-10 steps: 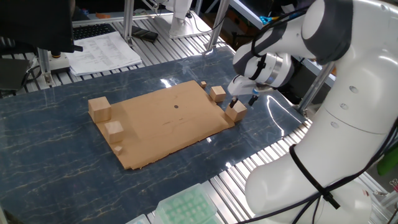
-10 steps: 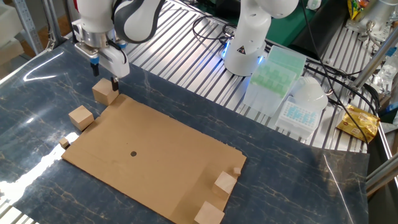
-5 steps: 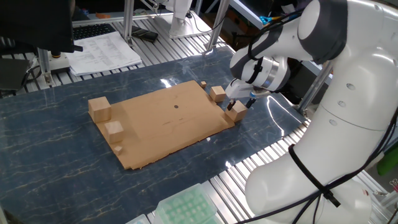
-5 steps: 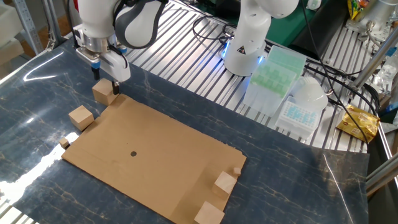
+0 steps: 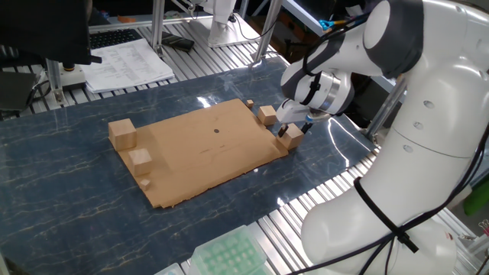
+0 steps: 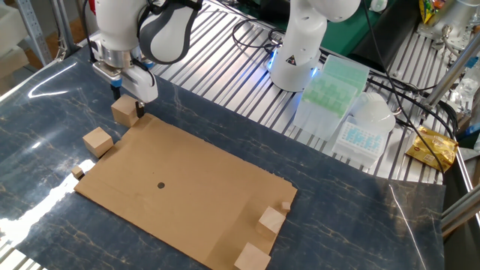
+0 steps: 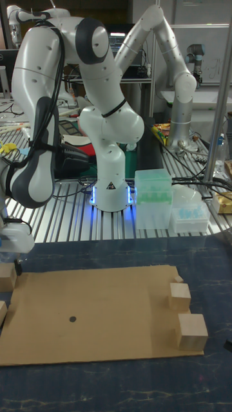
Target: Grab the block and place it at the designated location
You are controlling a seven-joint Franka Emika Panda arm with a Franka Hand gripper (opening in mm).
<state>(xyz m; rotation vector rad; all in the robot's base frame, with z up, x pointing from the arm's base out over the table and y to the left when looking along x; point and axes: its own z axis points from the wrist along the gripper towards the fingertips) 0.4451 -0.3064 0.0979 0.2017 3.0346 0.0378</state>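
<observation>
The block (image 5: 290, 140) is a plain wooden cube on the blue tabletop, just off the cardboard sheet's (image 5: 199, 160) corner. My gripper (image 5: 294, 130) is low over the block, open, with one finger on each side. The other fixed view shows the same: the gripper (image 6: 127, 103) straddles the block (image 6: 124, 114). A small black dot (image 6: 160, 184) marks the designated location on the sheet (image 6: 210, 172), well away from the gripper. In the tall fixed view the block (image 7: 6, 278) is at the left edge and the dot (image 7: 71, 318) lies to its right.
A smaller cube (image 6: 97, 141) and a tiny chip (image 6: 78, 172) lie near the block. At the sheet's opposite end sit a large cube (image 6: 252, 259), a smaller cube (image 6: 271, 222) and a chip (image 6: 286, 205). The robot base (image 6: 300, 52) and a green rack (image 6: 330, 82) stand behind.
The gripper has come down until its open fingers sit around the block. The block and the other cubes have not moved.
</observation>
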